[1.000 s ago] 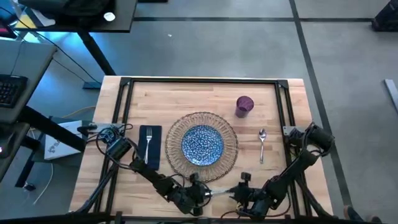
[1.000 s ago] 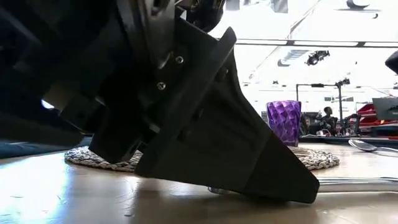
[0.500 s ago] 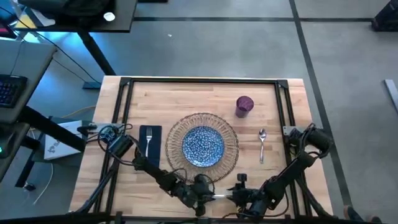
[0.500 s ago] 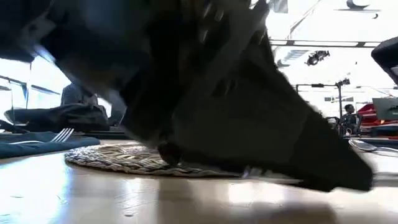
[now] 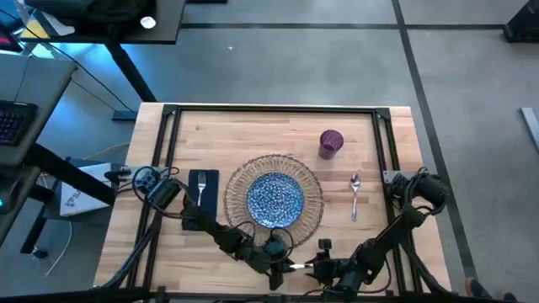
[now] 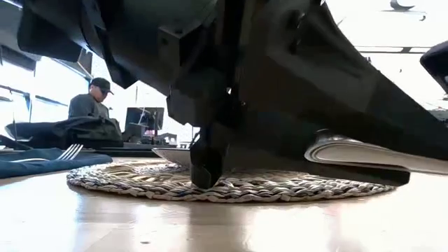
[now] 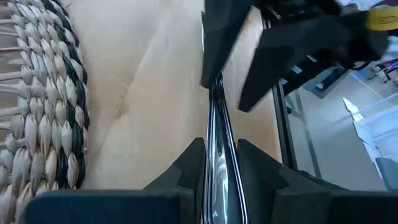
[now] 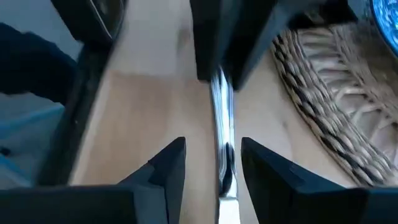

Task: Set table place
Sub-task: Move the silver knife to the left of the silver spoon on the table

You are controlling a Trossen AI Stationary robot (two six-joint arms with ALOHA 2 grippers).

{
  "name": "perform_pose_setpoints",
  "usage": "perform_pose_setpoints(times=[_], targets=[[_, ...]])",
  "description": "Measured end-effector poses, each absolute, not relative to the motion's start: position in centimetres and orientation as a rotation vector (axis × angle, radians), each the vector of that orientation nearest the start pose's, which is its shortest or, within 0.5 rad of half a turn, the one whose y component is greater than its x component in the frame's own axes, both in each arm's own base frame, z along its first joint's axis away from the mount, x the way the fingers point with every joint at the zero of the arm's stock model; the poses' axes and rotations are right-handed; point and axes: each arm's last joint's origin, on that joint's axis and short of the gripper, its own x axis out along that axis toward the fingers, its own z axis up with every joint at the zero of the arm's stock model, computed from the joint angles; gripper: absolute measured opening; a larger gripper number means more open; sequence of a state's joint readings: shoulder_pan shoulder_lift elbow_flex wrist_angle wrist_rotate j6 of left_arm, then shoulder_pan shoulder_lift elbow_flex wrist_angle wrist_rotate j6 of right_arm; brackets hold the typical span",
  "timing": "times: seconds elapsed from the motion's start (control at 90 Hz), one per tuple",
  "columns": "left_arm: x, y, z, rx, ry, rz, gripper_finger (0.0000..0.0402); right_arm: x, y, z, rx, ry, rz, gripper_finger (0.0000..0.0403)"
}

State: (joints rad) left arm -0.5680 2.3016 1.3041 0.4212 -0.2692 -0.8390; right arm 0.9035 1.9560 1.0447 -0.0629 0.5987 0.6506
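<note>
Your two arms reach low along the near edge of the bench (image 5: pixel 278 122), meeting nose to nose below the wicker mat (image 5: pixel 313 202). The left gripper (image 5: pixel 282 265) is clamped on a silver knife (image 7: pixel 217 118), its fingers (image 7: pixel 186 171) pressed against either side of the handle in the left wrist view. The right gripper (image 5: pixel 313 268) faces it from the other end of the same knife, its fingers (image 8: pixel 168 165) standing apart on both sides of the metal without touching it, so it is open. In the low view the knife sits lifted above the bench, with the left arm's dark body filling most of the frame over the mat. Count what you have: one mat near the middle of the bench, one blue-speckled plate (image 5: pixel 274 199) centred on it, one navy napkin (image 5: pixel 203 187) beside the mat toward the left edge with one fork (image 5: pixel 201 192) lying on it, one spoon (image 5: pixel 355 194) toward the right edge, and one purple cup (image 5: pixel 330 143) beyond the mat toward the far right corner. Compared with a second ago, both grippers have stayed in about the same spot along the near edge, and the knife has risen off the wood.
</note>
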Motion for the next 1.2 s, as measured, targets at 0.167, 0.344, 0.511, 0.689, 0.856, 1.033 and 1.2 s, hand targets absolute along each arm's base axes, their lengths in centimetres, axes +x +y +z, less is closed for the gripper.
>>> perform_pose_setpoints(times=[0.167,0.344,0.511,0.689,0.856,1.033,1.2], targets=[[39.3,-23.9,7.6,-0.634,0.611,-0.053,0.0048,24.2,27.8,10.0,-0.063,0.787,0.031,0.0118],[39.5,-23.7,7.7,-0.681,0.627,-0.058,0.0048,24.4,27.9,9.7,-0.029,0.763,-0.007,0.0075],[39.7,-23.4,7.7,-0.698,0.641,-0.063,0.0048,24.5,27.8,9.7,-0.021,0.767,-0.014,0.0013],[39.8,-23.3,7.7,-0.692,0.64,-0.064,0.0048,24.9,27.5,9.6,0.04,0.805,-0.008,0.0005],[39.8,-23.2,7.7,-0.652,0.62,-0.049,0.0119,25.6,27.0,9.7,0.15,0.86,0.002,0.0002],[39.9,-23.4,7.7,-0.501,0.584,-0.101,0.019,26.4,26.2,9.6,0.256,0.954,0.033,0.0],[40.0,-23.9,7.9,-0.263,0.546,-0.139,0.02,27.3,25.4,9.5,0.321,1.041,0.094,0.0003]])
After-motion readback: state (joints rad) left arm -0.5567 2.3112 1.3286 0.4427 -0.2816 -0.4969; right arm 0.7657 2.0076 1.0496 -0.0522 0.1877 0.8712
